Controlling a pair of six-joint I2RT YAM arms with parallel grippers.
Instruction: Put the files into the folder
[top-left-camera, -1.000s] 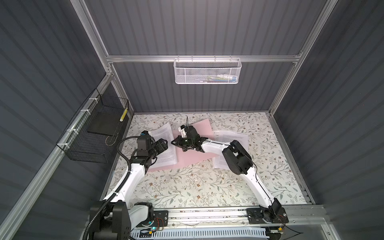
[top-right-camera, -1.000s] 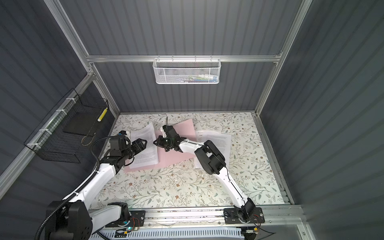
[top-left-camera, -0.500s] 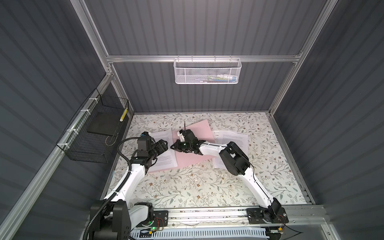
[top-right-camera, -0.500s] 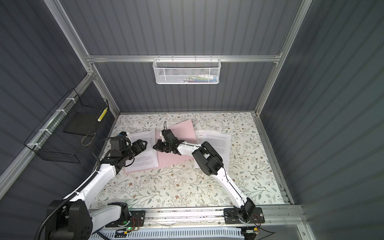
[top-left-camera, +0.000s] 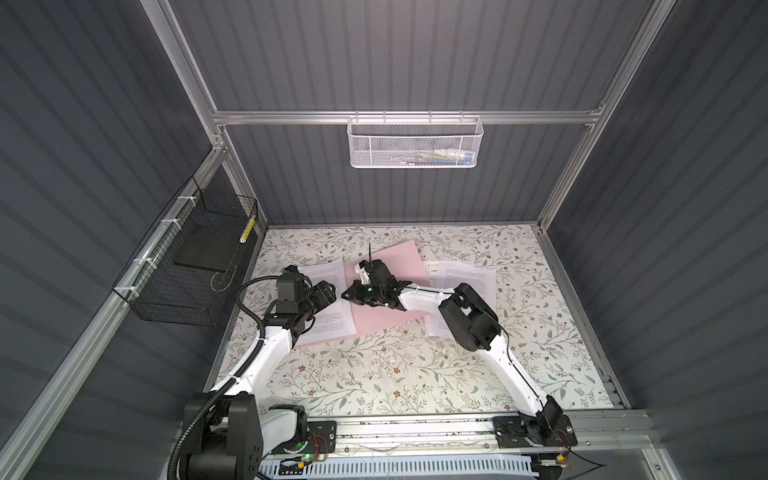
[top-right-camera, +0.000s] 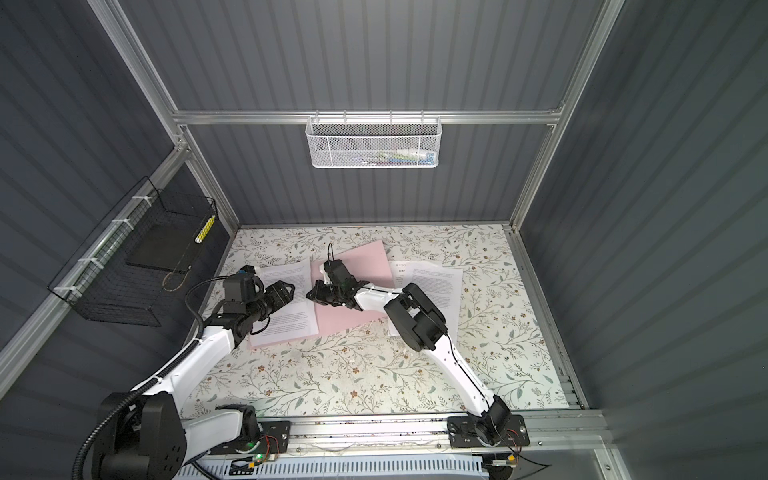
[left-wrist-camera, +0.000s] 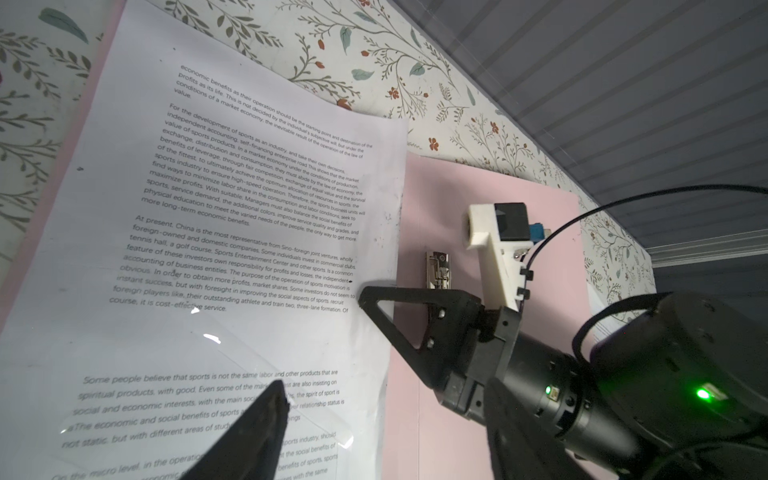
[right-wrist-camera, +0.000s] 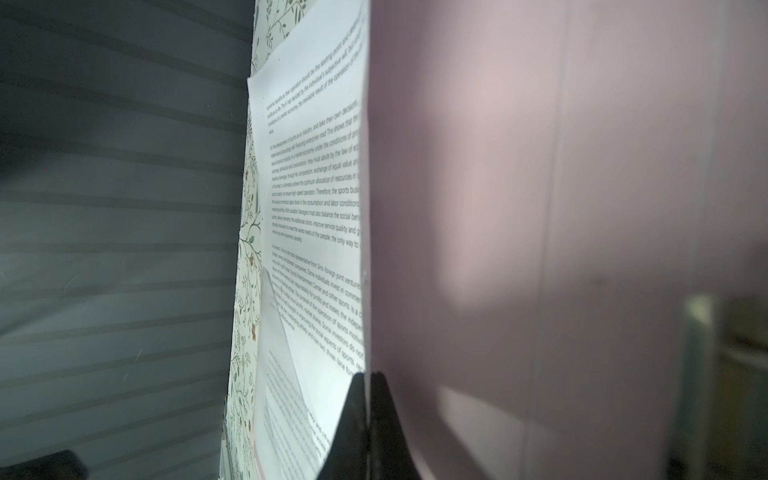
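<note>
The pale pink folder (top-left-camera: 399, 266) (top-right-camera: 365, 262) lies open on the floral table, its metal clip (left-wrist-camera: 438, 270) on the spine. One white printed sheet of the files (top-left-camera: 328, 324) (top-right-camera: 291, 328) (left-wrist-camera: 249, 208) lies over the folder's left half. My right gripper (top-left-camera: 347, 295) (top-right-camera: 311, 295) (right-wrist-camera: 368, 376) reaches across and is shut on that sheet's right edge. My left gripper (top-left-camera: 326, 291) (top-right-camera: 286, 291) (left-wrist-camera: 386, 415) hovers open just above the sheet, holding nothing. More files (top-left-camera: 461, 286) (top-right-camera: 432, 282) lie right of the folder, partly under the right arm.
A black wire basket (top-left-camera: 183, 266) holding a dark slab hangs on the left wall. A white mesh basket (top-left-camera: 415, 143) hangs on the back wall. Aluminium frame posts border the table.
My right gripper has moved down and a little toward the front with the sheet's edge, and the sheet now lies flatter over the folder's left half. The left arm has stayed put.
</note>
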